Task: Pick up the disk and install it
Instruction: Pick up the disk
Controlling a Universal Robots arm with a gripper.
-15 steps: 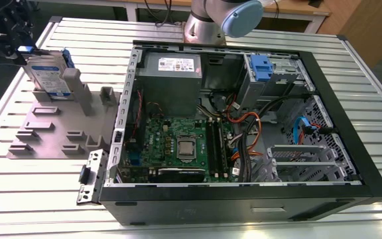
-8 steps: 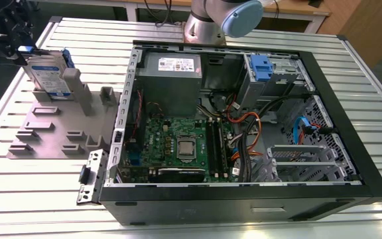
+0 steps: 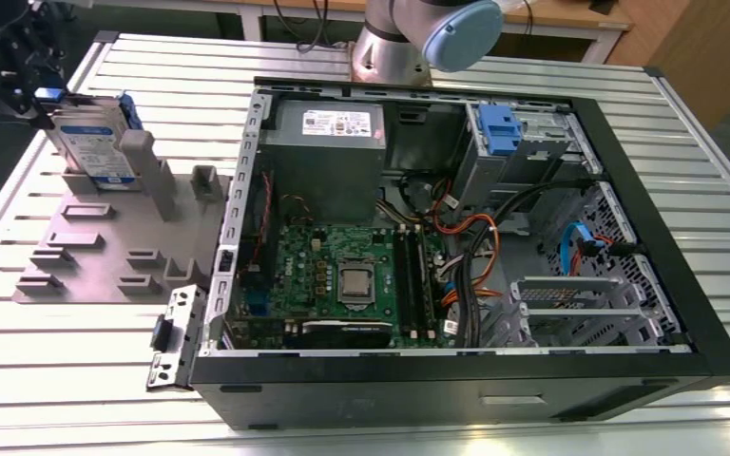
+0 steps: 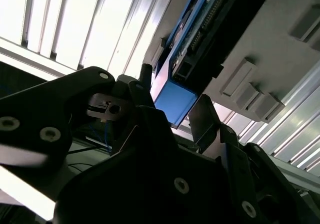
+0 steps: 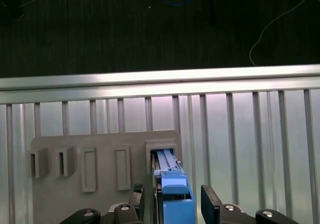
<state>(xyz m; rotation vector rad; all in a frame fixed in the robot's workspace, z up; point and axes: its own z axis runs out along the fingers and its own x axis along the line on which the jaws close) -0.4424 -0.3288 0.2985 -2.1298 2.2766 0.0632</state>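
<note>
The disk [image 3: 94,144] stands on edge in a slot of the grey holder [image 3: 99,256] at the exterior view's left, its white-and-blue label showing. My gripper [image 3: 48,100] is at its upper end. In the first wrist view the disk's blue rail [image 5: 174,191] lies between my two fingers. One finger [image 5: 144,204] is close against it, and the other finger [image 5: 210,204] stands a small gap away. The second wrist view shows the disk [image 4: 192,49] from below, with the gripper [image 4: 175,107] open around it.
An open black computer case [image 3: 669,285] lies on the slatted metal table [image 3: 35,370]. Inside it are a grey power supply [image 3: 327,142], a green motherboard [image 3: 339,275], orange and blue cables, and a drive bay with a blue carrier [image 3: 498,128]. The arm's base [image 3: 397,38] is behind the case.
</note>
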